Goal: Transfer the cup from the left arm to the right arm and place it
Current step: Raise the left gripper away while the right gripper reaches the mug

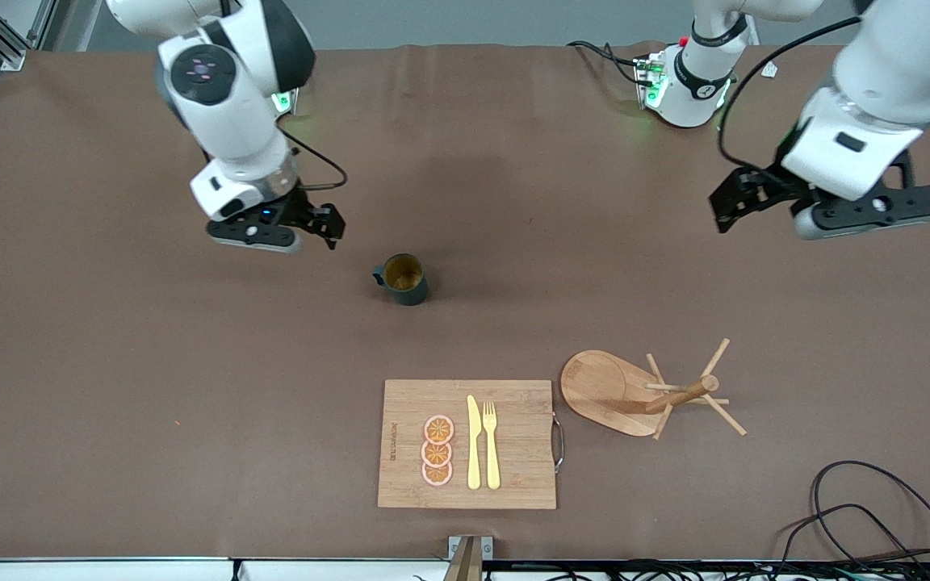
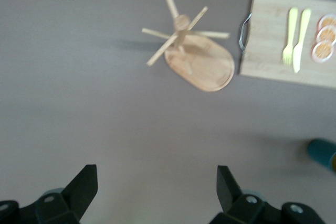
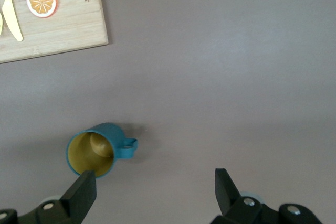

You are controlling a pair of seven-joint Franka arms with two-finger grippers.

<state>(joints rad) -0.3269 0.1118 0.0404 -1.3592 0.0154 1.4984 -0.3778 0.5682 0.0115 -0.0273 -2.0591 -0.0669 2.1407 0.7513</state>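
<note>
Brown table (image 1: 110,363): cup (image 1: 403,279) stands upright mid-table, mouth up, handle twd right arm's end. Right gripper (image 1: 334,228) hangs near it, fingers spread, empty; left gripper (image 1: 725,211) over left arm's end, also spread, empty

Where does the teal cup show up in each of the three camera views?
Front view: cup upright on the table, mid-picture, farther from the camera than the cutting board.
Left wrist view: only its edge at the frame's border.
Right wrist view: cup in full, handle visible.
Shared landmark: the cutting board.

Left end effector (image 1: 756,206) hovers, fingers spread; right end effector (image 1: 316,230) likewise.
</note>
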